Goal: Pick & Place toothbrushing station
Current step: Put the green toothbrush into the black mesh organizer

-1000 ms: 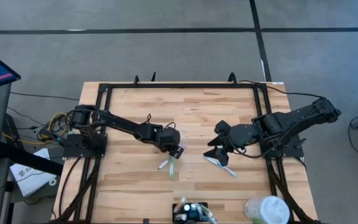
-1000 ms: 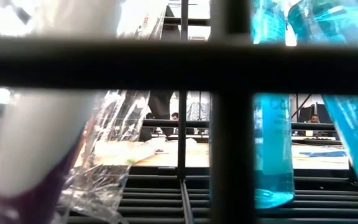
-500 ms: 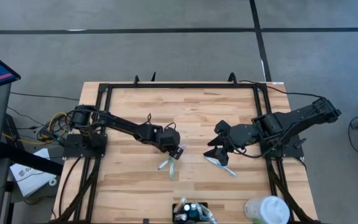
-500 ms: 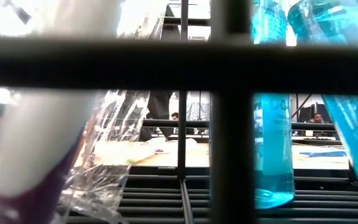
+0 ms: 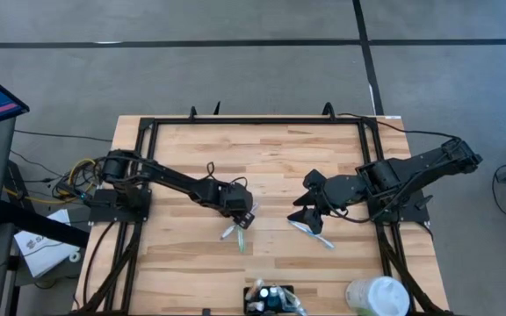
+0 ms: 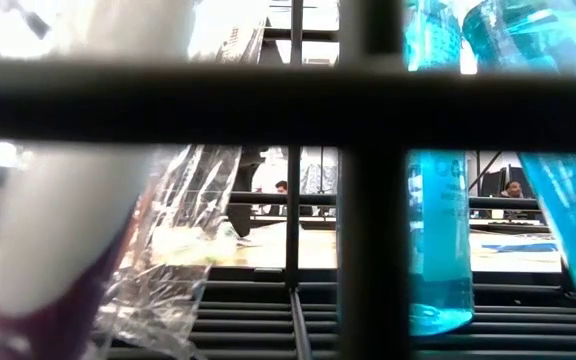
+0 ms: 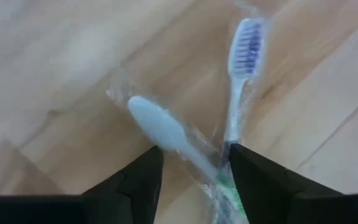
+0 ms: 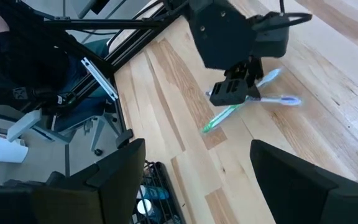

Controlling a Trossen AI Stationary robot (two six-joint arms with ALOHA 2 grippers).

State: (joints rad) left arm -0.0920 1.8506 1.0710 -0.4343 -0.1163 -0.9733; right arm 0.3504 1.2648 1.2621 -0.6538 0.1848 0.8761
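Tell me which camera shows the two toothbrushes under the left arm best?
The left wrist view: the wrapped toothbrushes lie crossed, close up, between its fingers. The high view shows them tiny; the right wrist view shows them farther off; the low view hides them behind bars.

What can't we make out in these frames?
- Low view: table and both arms hidden behind black wire bars and blue bottles close to the lens.
- High view: toothbrushing station cut off by the bottom edge, contents too small.
- High view: toothbrush by the right tool partly under it.
- Left wrist view: left tool straddles two wrapped toothbrushes; contact unclear.
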